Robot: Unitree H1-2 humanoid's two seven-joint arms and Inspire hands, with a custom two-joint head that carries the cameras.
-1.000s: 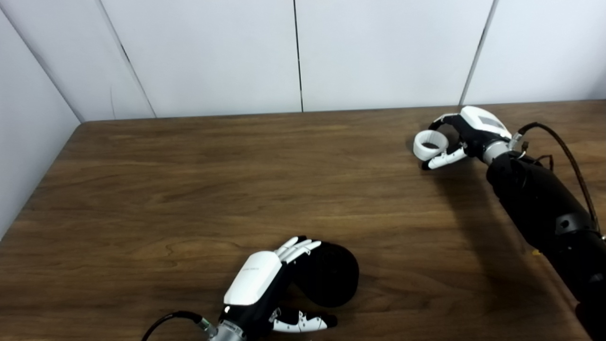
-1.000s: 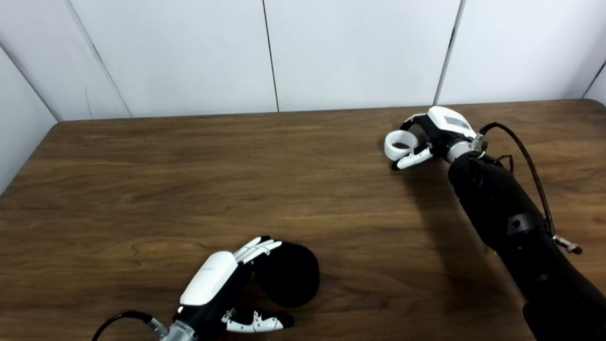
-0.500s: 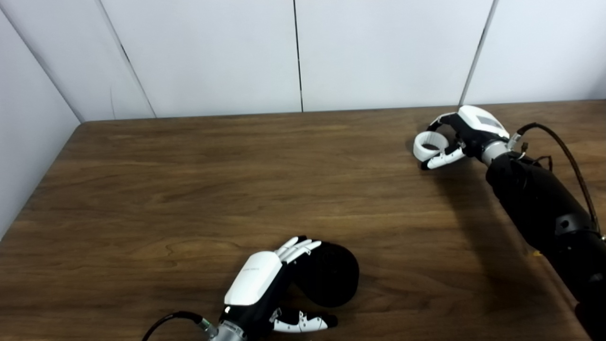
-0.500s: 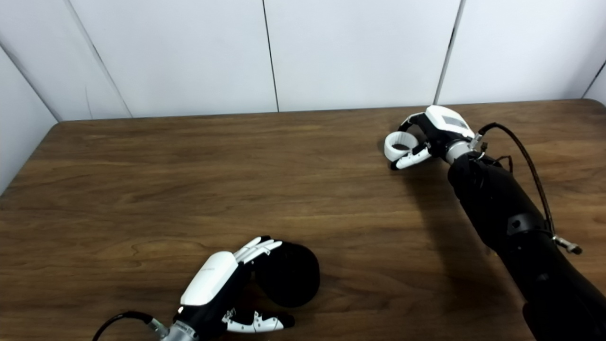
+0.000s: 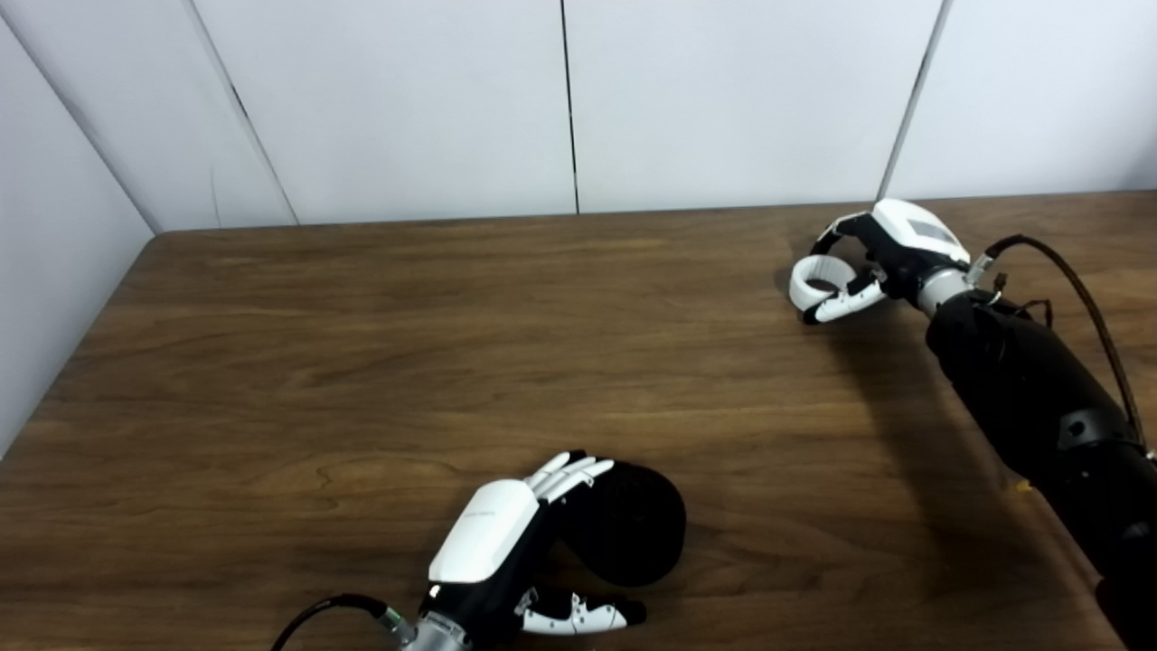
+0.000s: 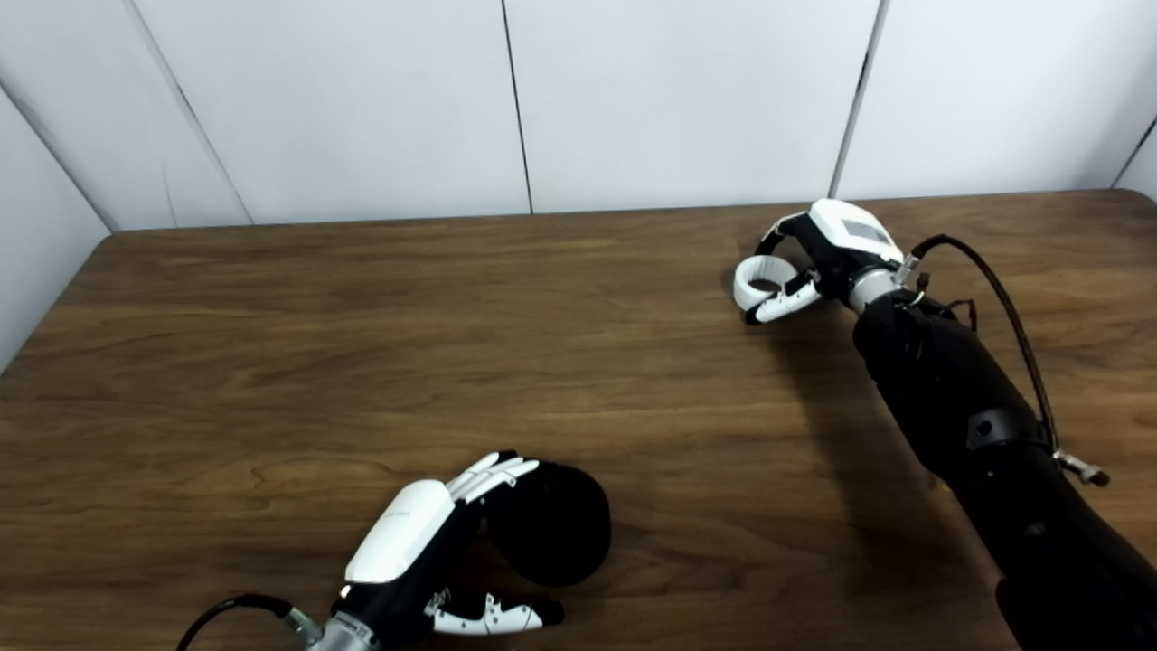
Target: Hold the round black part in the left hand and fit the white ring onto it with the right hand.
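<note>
The right hand (image 5: pixel 890 258) pinches the white ring (image 5: pixel 816 278) far from the left hand (image 5: pixel 506 561), which cups the black part (image 5: pixel 633 533).

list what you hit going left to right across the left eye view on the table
left robot hand → round black part → white ring → right robot hand
</note>
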